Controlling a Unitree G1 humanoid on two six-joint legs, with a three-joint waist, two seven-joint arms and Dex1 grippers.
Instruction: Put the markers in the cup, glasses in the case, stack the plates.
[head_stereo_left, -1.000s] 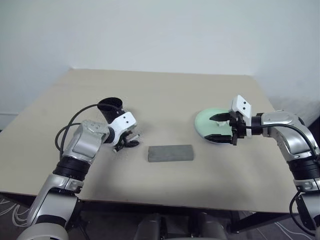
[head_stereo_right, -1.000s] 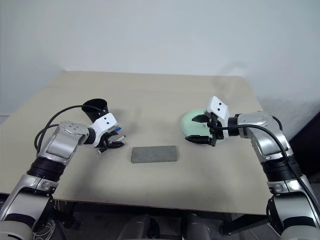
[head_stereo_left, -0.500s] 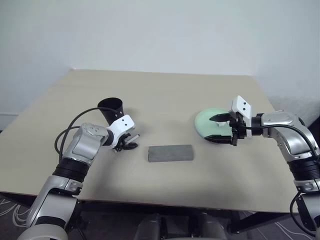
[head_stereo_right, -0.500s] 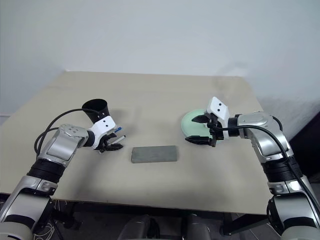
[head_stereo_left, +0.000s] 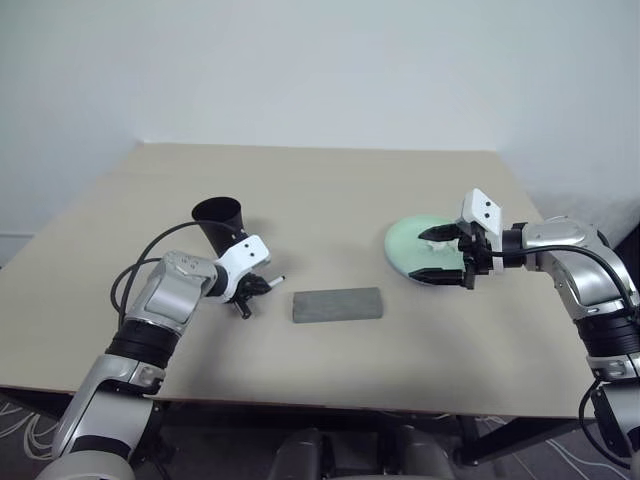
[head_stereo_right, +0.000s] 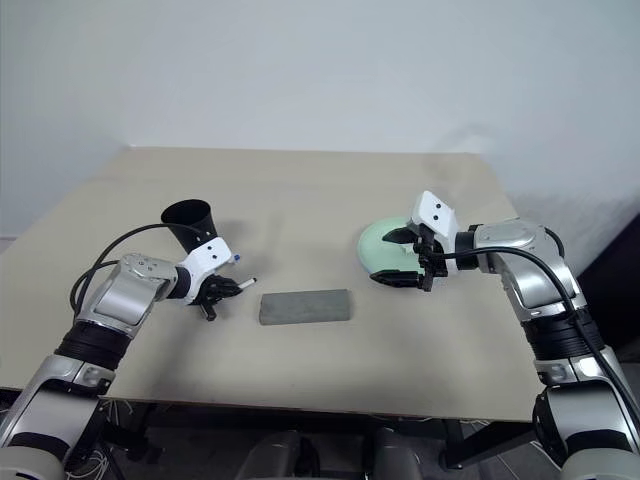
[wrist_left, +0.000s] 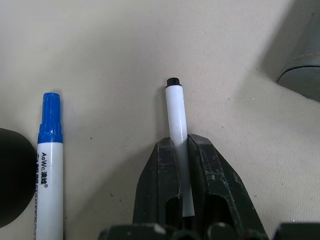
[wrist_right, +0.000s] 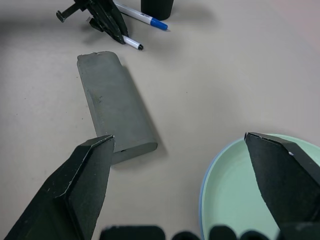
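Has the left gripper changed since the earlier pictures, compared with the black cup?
Yes. The left gripper sank lower beside the cup and closed on the black-capped marker.

left gripper clamps a marker.

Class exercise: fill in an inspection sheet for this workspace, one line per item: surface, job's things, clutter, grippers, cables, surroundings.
Surface: beige table, bare apart from the job's things.
Job's things: black cup upright; black-tipped marker in the left gripper; blue-capped marker lying beside the cup; grey case closed; mint green plate resting on a light blue plate.
Clutter: nothing seen.
Grippers: left gripper shut on the black-tipped marker; right gripper open above the plates.
Cables: black cable looping along the left arm.
Surroundings: plain white wall.
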